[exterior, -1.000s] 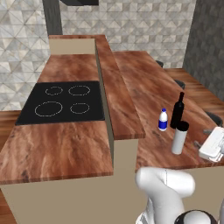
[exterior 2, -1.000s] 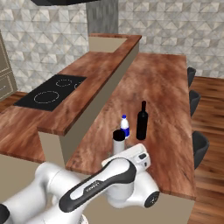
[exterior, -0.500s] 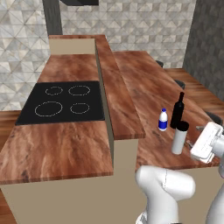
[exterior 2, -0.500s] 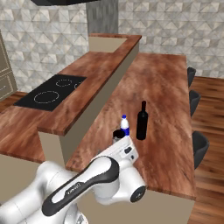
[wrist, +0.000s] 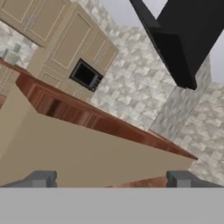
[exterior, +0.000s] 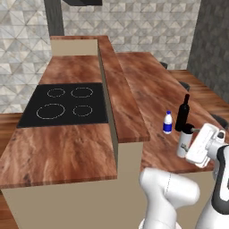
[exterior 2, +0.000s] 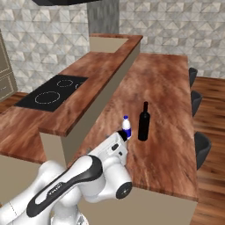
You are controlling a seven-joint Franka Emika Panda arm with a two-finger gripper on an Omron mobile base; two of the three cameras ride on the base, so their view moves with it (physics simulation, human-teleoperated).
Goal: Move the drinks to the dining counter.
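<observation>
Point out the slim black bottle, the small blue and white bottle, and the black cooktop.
slim black bottle [exterior 2: 143,127], right base view, on its body.
small blue-and-white bottle [exterior: 167,124], left base view, on its label.
black cooktop [exterior: 67,103], left base view, between the burner rings.

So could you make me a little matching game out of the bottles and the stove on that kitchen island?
Things:
1. slim black bottle
2. small blue-and-white bottle
3. pale-grey cylinder
4. black cooktop

Descriptions:
A. set flat into the lower wood top, on the other side of the raised ledge from the drinks
B. nearest the robot, right beside its white hand
C. white cap, shortest of the three drinks
D. tallest drink, dark from neck to base

Pairs: 1-D, 2-C, 3-B, 4-A
</observation>
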